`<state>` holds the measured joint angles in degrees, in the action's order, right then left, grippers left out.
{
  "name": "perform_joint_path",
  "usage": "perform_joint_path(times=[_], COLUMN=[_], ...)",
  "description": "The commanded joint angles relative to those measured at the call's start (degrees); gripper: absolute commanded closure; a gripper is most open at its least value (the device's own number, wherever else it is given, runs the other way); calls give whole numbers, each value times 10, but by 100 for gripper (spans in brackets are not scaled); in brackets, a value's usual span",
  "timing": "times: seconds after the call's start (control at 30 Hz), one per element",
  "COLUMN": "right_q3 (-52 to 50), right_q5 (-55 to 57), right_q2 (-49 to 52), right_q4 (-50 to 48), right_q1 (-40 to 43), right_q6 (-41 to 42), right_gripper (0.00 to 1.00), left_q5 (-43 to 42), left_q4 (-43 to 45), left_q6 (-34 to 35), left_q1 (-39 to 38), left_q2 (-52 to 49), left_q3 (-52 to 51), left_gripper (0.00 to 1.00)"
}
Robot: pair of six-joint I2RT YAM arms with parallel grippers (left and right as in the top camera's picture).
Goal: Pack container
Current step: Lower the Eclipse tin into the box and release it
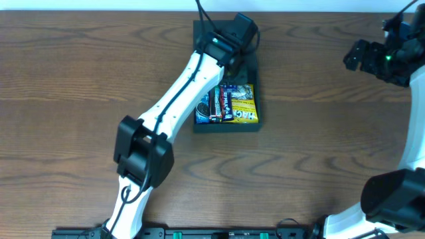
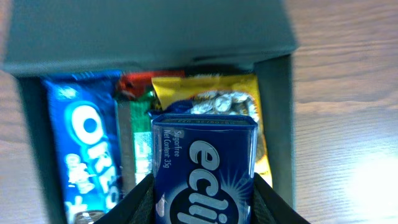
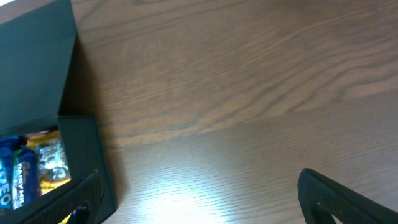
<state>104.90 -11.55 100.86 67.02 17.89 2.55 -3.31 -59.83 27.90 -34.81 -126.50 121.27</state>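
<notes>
While the container (image 1: 226, 128) sits on the bench (image 1: 80, 66) at upper centre of the overhead frame, lid (image 2: 149, 28) folded open, packing is judged partly complete. An Oreo packet (image 2: 84, 143), a green packet (image 2: 134, 137) and a yellow packet (image 2: 249, 93) already lie inside. The left fingers (image 2: 134, 208) are clamped on a blue Eclipse tin (image 2: 204, 168), held above the box interior and not yet set down. The right fingers (image 3: 348, 202) stand wide and hold nothing, well apart toward the upper right. Outstanding: placing the tin and closing the lid. No other loose items are visible on the bench.
</notes>
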Motion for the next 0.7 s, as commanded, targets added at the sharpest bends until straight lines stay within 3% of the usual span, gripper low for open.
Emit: perform_joint_path(times=[0.0, 0.57, 0.6, 0.63, 0.67], right_q3=[4, 4, 4, 4, 4], right_q5=[1, -3, -3, -3, -3], right_q2=[-10, -10, -10, -10, -10], right_q4=[0, -8, -8, -8, -8], right_q1=[12, 19, 19, 19, 19], right_q6=[6, 6, 6, 6, 6], right_gripper=[1, 1, 1, 1, 1], left_q5=[-23, -8, -8, -8, -8], left_q4=[-4, -40, -40, -40, -40], left_q6=[45, 51, 51, 51, 51], left_q1=[-13, -50, -50, -50, -50], left_q2=[-27, -54, -54, -54, -54], left_q3=[-5, -5, -5, -5, -5], left_gripper=[94, 94, 91, 76, 51])
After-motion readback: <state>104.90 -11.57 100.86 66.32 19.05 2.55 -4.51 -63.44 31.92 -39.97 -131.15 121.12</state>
